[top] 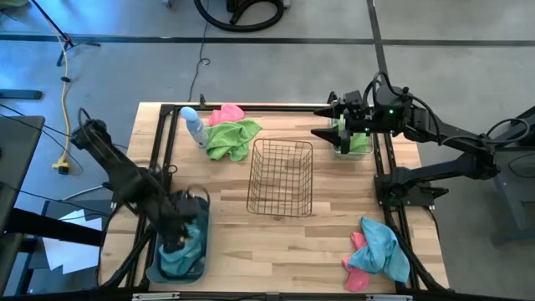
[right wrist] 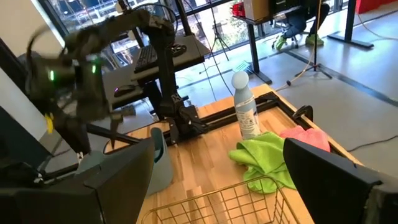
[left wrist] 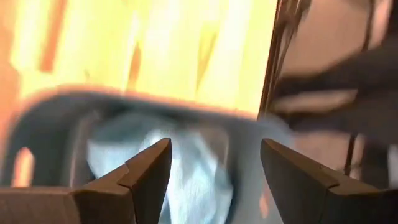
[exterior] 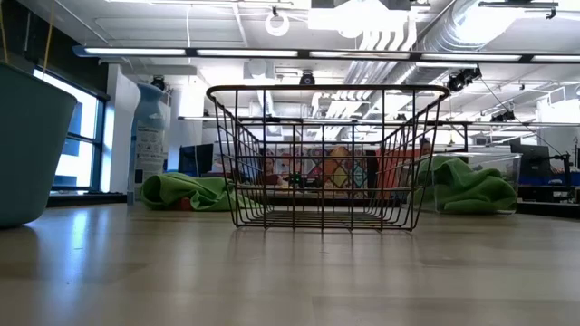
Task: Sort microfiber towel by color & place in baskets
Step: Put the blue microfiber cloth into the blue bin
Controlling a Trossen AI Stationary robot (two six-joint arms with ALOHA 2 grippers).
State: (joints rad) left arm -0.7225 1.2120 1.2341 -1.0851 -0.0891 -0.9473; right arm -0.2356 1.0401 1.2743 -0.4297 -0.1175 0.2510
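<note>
Sorting in hand: microfibre towels go by colour into three containers on a wooden desk (top: pixel 326 242).
Left gripper (top: pixel 177 241): poised over the grey-blue tub (top: pixel 152 269) at the desk's near-left corner; in its wrist view the fingers (left wrist: pixel 149 171) stand apart with nothing between them, a blue towel (left wrist: pixel 186 168) lying in the tub below.
Right gripper (top: pixel 341 127): over the clear bin (top: pixel 364 147) at the far-right edge, fingers (right wrist: pixel 323 168) wide apart and empty; a green towel (exterior: pixel 467 186) sits in that bin.
Wire basket (top: pixel 281 177): mid-desk, upright and empty as far as the low view shows.
Towels left out: a green towel (top: pixel 232 139) touching a pink towel (top: pixel 226 113) near the far-left corner, just beside a pale spray bottle (top: pixel 194 127); a second blue towel (top: pixel 386 247) lying over another pink towel (top: pixel 358 266) by the near-right corner.
Step, as judged: the left arm appears to be letting go of a blue towel into the tub, and the right looks done dropping green.
Next move, as judged: lift each arm clear of its container, then reach for the loose piles; pink has no home but the wire basket, and each overlapping pair calls for pinching one colour without dragging its neighbour.
</note>
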